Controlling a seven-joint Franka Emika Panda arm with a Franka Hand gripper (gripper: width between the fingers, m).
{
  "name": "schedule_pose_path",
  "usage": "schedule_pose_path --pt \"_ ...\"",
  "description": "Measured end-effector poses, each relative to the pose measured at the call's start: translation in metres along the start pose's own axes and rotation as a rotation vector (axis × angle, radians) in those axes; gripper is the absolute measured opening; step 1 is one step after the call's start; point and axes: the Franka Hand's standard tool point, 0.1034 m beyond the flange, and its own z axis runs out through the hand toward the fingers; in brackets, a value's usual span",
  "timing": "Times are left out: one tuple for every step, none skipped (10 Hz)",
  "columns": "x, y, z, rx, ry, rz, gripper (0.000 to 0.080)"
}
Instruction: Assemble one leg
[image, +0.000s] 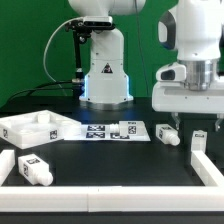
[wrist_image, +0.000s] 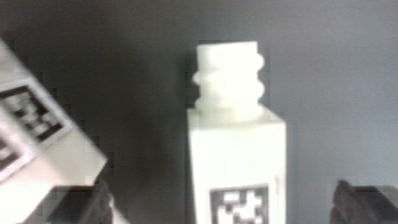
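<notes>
A leg (wrist_image: 237, 150), a white peg with a ribbed stub at one end and a black-and-white tag on its side, lies between my fingers in the wrist view. My gripper (wrist_image: 222, 208) is open. Its dark fingertips (wrist_image: 71, 205) stand on either side of the leg, with a gap to it on both sides. In the exterior view the gripper (image: 196, 126) hangs low over the black table at the right, above this leg (image: 199, 141). A second leg (image: 169, 131) is just to its left. Another leg (image: 33, 168) lies at the front left.
The large flat white square panel (image: 30, 128) sits at the left. The marker board (image: 115, 130) lies mid-table, and a white tagged edge (wrist_image: 27, 120) shows in the wrist view. A white block (image: 210, 166) is at the front right, and a white rim (image: 110, 200) runs along the front.
</notes>
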Motion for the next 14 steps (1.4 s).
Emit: schedule_pose_path --pt "0.011 0.01 -0.023 0.007 -0.006 -0.057 0.064" --pt "0.028 0.03 -0.049 0.027 0.023 -0.09 0.0648" --pt "0.034 0.053 -0.058 0.035 0.041 -0.119 0.0648" --pt "0.035 0.06 -0.059 0.035 0.042 -0.107 0.0649" --pt "0.034 0.057 -0.058 0.034 0.039 -0.111 0.0649" --pt "0.034 0.058 -0.057 0.034 0.039 -0.111 0.0649" --pt "0.034 0.058 -0.057 0.034 0.039 -0.111 0.0649" --pt "0.034 0.058 -0.057 0.034 0.039 -0.111 0.0649" --pt "0.034 0.059 -0.057 0.033 0.038 -0.119 0.0649" --pt "0.033 0.078 -0.062 0.022 0.025 -0.219 0.0649" --pt "0.039 0.106 -0.073 0.027 0.028 -0.304 0.0649" --pt "0.049 0.13 -0.083 0.033 0.04 -0.387 0.0649" --pt "0.058 0.144 -0.086 0.023 0.055 -0.414 0.0649" --pt "0.059 0.147 -0.086 0.022 0.064 -0.408 0.0649"
